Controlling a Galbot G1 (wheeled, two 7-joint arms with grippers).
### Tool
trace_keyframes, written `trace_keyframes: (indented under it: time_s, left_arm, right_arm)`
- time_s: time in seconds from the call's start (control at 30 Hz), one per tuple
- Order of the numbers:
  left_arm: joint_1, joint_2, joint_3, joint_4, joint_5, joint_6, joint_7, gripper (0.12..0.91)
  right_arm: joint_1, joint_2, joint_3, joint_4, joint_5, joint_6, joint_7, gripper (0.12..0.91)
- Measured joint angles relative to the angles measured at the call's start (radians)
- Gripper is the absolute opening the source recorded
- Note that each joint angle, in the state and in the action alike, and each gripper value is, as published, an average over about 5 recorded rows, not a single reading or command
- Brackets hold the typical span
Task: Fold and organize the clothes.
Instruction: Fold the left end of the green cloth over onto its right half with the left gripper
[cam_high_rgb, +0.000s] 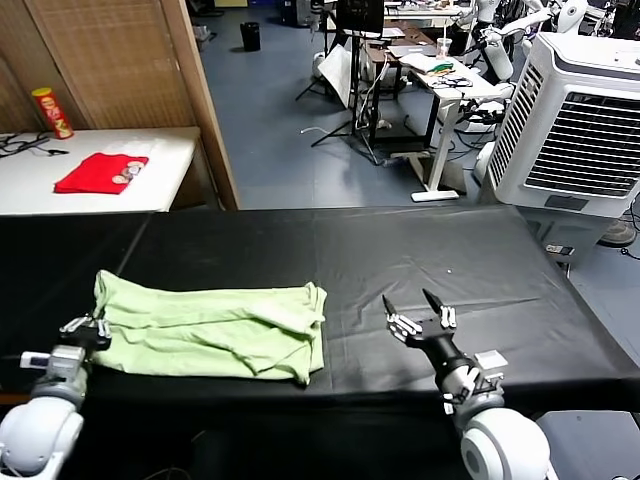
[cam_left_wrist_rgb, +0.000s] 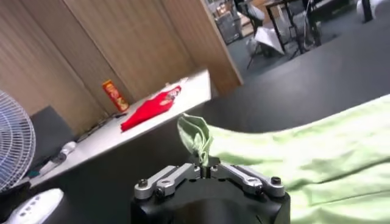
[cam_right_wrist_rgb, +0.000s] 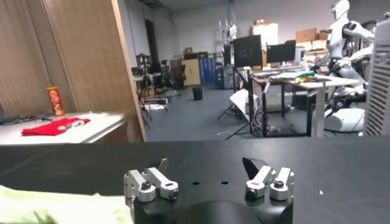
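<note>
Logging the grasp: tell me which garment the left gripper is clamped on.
The pale green T-shirt on the black table; the left gripper pinches its corner. The red garment lies apart on the white table.

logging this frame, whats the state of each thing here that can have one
T-shirt: partly folded, wrinkled, flat on the black table, its left edge pinched
left pincer: shut on the T-shirt's edge
right pincer: open, empty, over bare table right of the shirt
red garment: lying bunched on the white side table
red can: upright on that side table
</note>
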Motion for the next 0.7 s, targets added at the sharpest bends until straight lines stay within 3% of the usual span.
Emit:
trace_keyframes:
  time_s: [0.2,0.37,0.5,0.7]
  left_arm:
    - [-0.033,-0.099,0.115,-0.135,-0.157,0.102,-0.057,0.159]
    - [-0.087,-0.194,0.232,-0.205,-0.324,0.174,-0.132,0.159]
    - [-0.130,-0.265,0.317,-0.216,-0.388,0.191,-0.164,0.159]
    - [-0.176,-0.352,0.396,-0.203,-0.409,0.198,-0.177,0.159]
  right_arm:
    - [-0.034,0.021,0.007,0.007,-0.042,0.020,-0.003,0.798]
    - [-0.058,0.033,0.018,0.012,-0.065,0.026,-0.004,0.798]
    - [-0.070,0.040,0.022,0.010,-0.073,0.030,-0.004,0.798]
    - [-0.069,0.050,0.011,0.001,-0.086,0.032,-0.005,0.798]
